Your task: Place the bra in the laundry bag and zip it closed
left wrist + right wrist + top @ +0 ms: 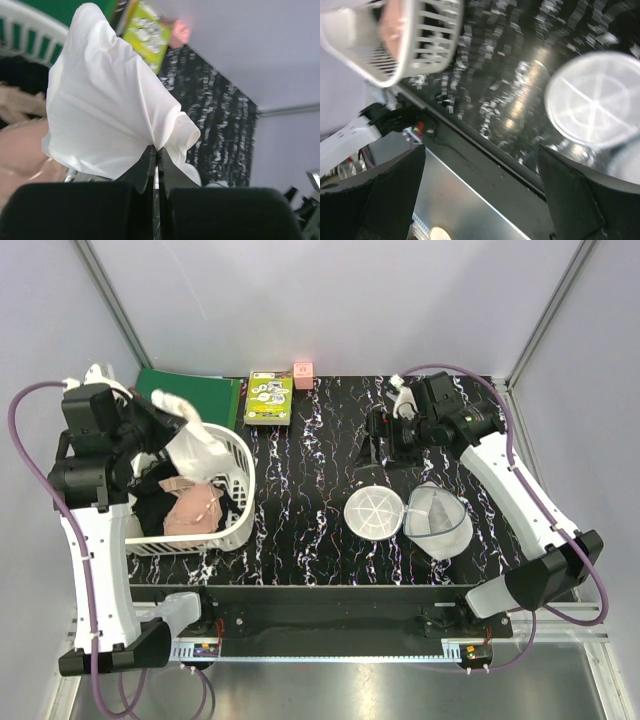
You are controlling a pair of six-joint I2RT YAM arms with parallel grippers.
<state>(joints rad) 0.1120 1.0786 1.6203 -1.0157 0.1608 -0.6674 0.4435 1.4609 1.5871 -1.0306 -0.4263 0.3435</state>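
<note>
Left fingers [156,161], black and pressed tight together, fill the bottom of the left wrist view and pinch a fold of plain white cloth [110,110]. The cloth is held above the white slatted plastic basket [243,465] at 9 o'clock on the black white-veined marble worktop [310,490]. Inside that basket lies a small soft black garment [150,508], touching a pale pink garment [192,508] on its 3 o'clock side — well apart from the white round mesh laundry bag [437,522]. That bag rests at about 4 o'clock on the worktop, unzipped, its flat round half [372,512] touching its domed half. Right fingers [378,445] hover at 12 o'clock from the bag — spread wide, with nothing between them. Along the 12 o'clock edge sit a dark green flat folder [195,392], a green-and-yellow printed box [270,398] and a small pink cube [303,373].
</note>
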